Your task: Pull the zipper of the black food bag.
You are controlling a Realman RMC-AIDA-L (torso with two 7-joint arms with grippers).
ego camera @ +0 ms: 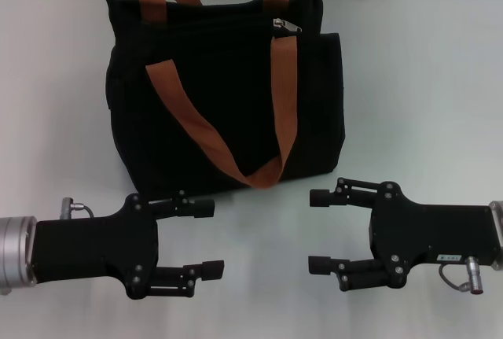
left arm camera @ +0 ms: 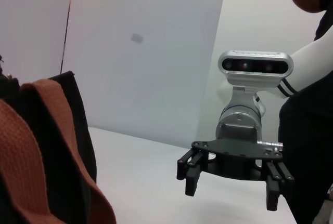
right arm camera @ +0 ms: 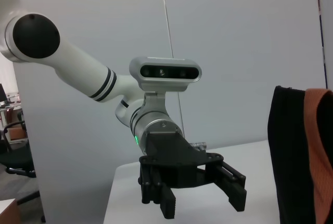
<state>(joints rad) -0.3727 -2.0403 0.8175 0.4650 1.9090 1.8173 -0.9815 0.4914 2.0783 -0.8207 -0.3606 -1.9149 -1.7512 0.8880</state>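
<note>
Both the left end effector [ego camera: 206, 238] and the right end effector [ego camera: 321, 230] rest spread wide at the tabletop's [ego camera: 416, 103] near edge, holding nothing. The black food bag [ego camera: 224, 95] stands toward the far edge, its zipper [ego camera: 286, 25] at the top seam's right end. Best to steady the bag with one, pinch the tab squarely, then pull along the seam.

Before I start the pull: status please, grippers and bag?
Left gripper open, right gripper open, both low in front of the bag, touching nothing. Zipper at top edge, toward right end. Handle hangs just below it.
</note>
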